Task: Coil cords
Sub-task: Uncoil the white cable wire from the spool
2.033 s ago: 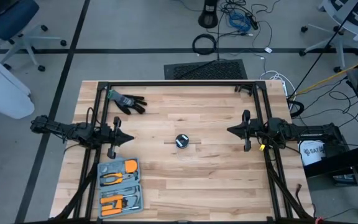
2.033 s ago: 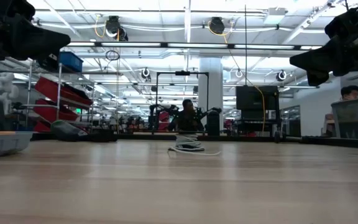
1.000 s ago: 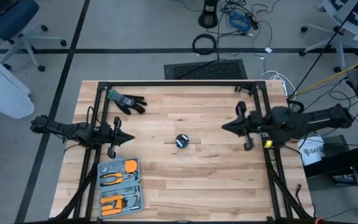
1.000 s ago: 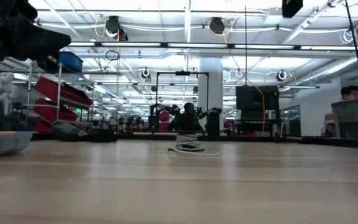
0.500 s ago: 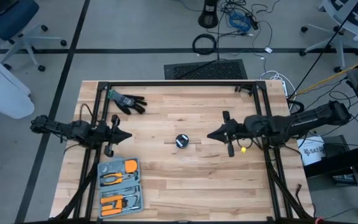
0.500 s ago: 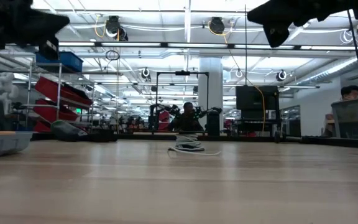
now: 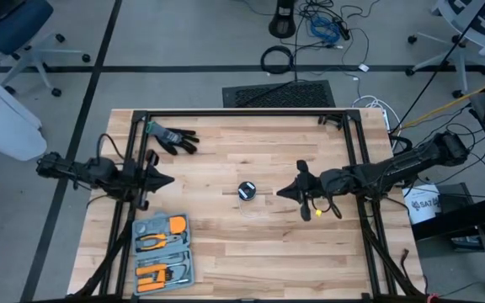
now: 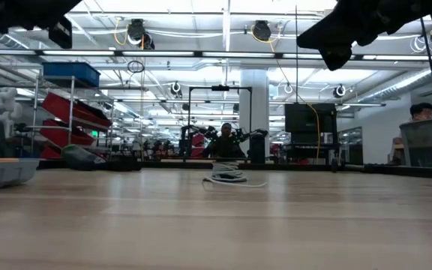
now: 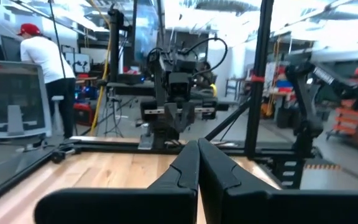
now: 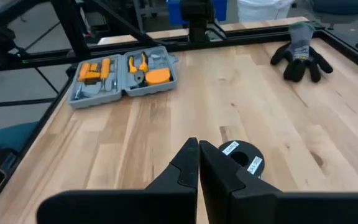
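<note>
The cord is wound into a small round black puck with two white labels [image 7: 246, 191], lying flat on the table's middle, with a thin white loose end [image 8: 246, 183] trailing on the wood. It also shows in the right wrist view [image 10: 241, 155], just beyond the fingertips. My right gripper [image 7: 279, 191] is shut and empty, above the table a little to the puck's right. My left gripper [image 7: 170, 178] is shut and empty, raised over the table's left side.
A black glove [image 7: 173, 137] lies at the far left of the table. A grey open tool case with orange tools [image 7: 163, 251] lies at the near left. Black frame rails [image 7: 242, 113] run along the table's far edge and sides.
My right gripper has gone toward the table's left edge, from the right rail to just beside the puck, and tipped downward. My left gripper has risen a little and turned slightly toward the far edge. The puck has stayed in place.
</note>
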